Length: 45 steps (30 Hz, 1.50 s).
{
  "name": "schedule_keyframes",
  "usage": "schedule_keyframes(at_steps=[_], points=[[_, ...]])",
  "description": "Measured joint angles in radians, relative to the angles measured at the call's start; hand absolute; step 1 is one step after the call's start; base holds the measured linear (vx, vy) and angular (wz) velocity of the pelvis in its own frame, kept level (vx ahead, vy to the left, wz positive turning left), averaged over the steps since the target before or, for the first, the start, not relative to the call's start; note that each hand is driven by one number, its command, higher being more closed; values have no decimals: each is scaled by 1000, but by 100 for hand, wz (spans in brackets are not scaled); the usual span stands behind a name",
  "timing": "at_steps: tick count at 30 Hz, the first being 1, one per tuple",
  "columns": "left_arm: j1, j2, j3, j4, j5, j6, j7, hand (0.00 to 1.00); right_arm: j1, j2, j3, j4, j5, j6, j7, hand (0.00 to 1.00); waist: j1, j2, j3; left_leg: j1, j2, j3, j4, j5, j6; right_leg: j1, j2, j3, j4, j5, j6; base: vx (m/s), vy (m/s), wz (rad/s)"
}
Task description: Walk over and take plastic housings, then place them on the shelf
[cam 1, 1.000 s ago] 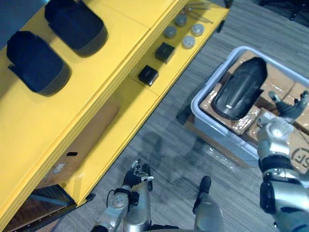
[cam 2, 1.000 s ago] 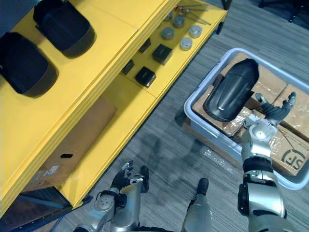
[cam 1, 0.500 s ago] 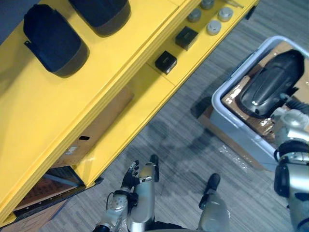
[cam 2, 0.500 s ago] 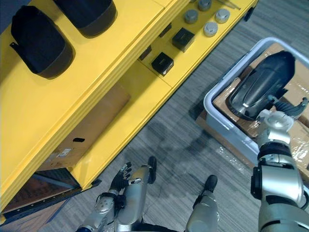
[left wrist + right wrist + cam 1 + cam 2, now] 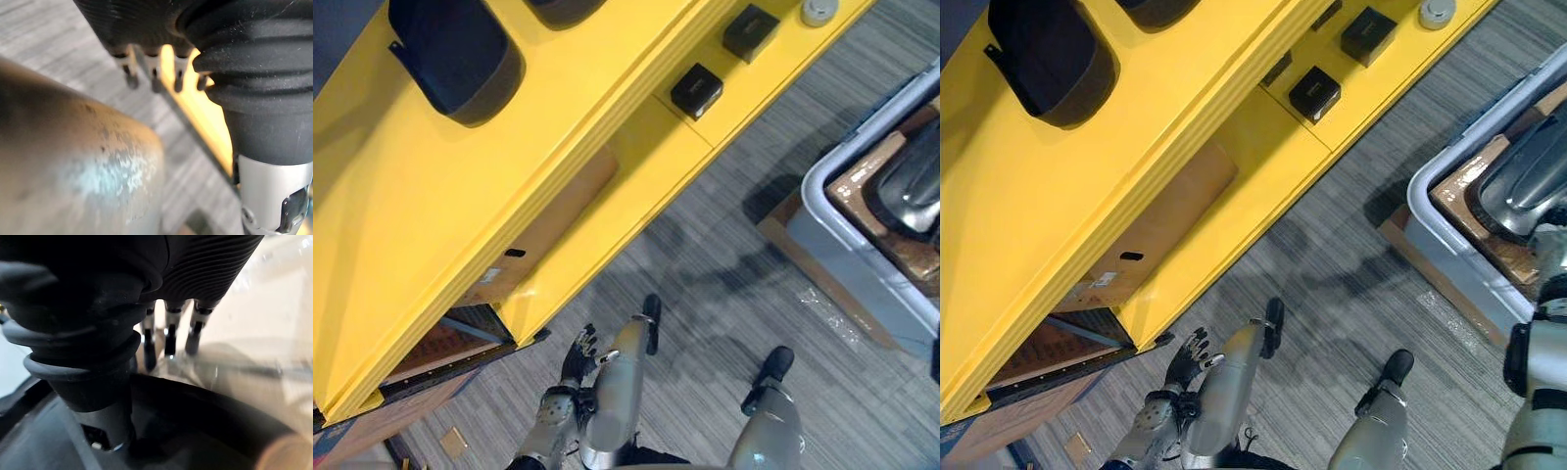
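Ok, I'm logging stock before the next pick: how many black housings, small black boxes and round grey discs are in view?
Black housings: 3, that one and a cut-off one on the yellow shelf, one in the grey bin
Small black boxes: 4
Round grey discs: 1
Total: 8

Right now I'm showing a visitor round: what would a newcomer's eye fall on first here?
The big yellow shelf running across the left, with a black plastic housing lying on its top. Next, the grey bin on the floor at right, holding another black housing.
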Motion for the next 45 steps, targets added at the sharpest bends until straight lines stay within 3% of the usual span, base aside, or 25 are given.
schedule_keyframes(at_steps=[7, 13, 16, 22, 24, 26, 29, 30, 32, 33, 35, 40, 45], points=[[0, 0, 2, 15, 0, -7, -1, 0, -25, -35, 17, 14, -155, 105, 58, 100, 3, 10, -7, -2, 5, -11, 4, 1, 2, 7, 5, -29, 1, -6, -5, 13, -31, 3], [7, 1, 24, -7, 1, 8, -1, 0, 5, -24, -25, 26, -261, 106, 106, 100, 7, 7, -6, 16, 22, -28, 13, -6, -2, 50, 20, -71, 1, -15, -15, -12, -41, 7], [26, 5, 65, -45, 1, 12, -2, 0, 18, 13, -32, 22, -317, 76, 113, 100, 0, -11, 8, 47, 33, -26, 4, -9, -4, 75, 26, -76, 0, -20, -22, -35, -33, -6], [36, 56, 104, -182, 55, 8, 1, 0, 50, 111, -42, -3, -390, 25, 161, 100, -38, -104, 60, 139, 45, -16, -65, 10, -22, 146, 43, -76, -37, -21, -29, -12, -46, -2], [50, 68, 129, -307, 99, 9, 4, 0, 76, 141, -13, -59, -406, 11, 173, 100, -60, -137, 62, 181, 47, -3, -101, 24, -31, 168, 44, -73, -52, -18, -33, 33, -52, -6], [46, 81, 130, -398, 111, 12, 4, 0, 117, 153, 11, -127, -431, 2, 174, 100, -73, -145, 63, 222, 53, 6, -124, 26, -34, 195, 48, -71, -58, -15, -37, 38, -49, -13], [6, 133, 136, -568, 155, 30, 1, 0, 192, 201, 43, -279, -501, -17, 174, 100, -110, -192, 53, 292, 65, 37, -189, 47, -48, 224, 59, -64, -78, -6, -50, 29, -64, -26], [-39, 147, 135, -584, 168, 47, -3, 0, 222, 213, 51, -335, -521, -20, 173, 100, -131, -208, 49, 311, 72, 40, -208, 54, -53, 234, 66, -63, -89, 1, -60, 14, -54, -26], [-119, 171, 134, -587, 147, 84, -13, 0, 266, 243, 55, -424, -556, -11, 172, 100, -146, -230, 45, 347, 91, 66, -231, 58, -59, 236, 83, -40, -94, 17, -81, 1, -39, -40], [-164, 189, 134, -586, 101, 122, -29, 0, 295, 268, 55, -485, -573, -8, 172, 100, -163, -249, 35, 363, 101, 83, -243, 61, -63, 240, 90, -31, -104, 24, -89, -6, -14, -43], [-237, 207, 120, -569, 77, 164, -52, 0, 323, 302, 57, -552, -611, 1, 172, 100, -190, -281, 17, 378, 107, 105, -250, 62, -65, 240, 93, -14, -118, 25, -89, -16, -14, -35], [-445, 198, 30, -438, 17, 259, -99, 0, 327, 306, 66, -613, -709, -11, 170, 100, -227, -302, 2, 380, 126, 148, -246, 63, -67, 229, 111, 34, -160, 55, -96, -70, 6, -27], [-629, 160, -18, -209, -81, 386, -99, 0, 252, 305, 118, -633, -756, -74, 169, 100, -274, -305, -1, 366, 145, 180, -250, 73, -73, 185, 129, 72, -171, 71, -106, -82, -13, -28]])
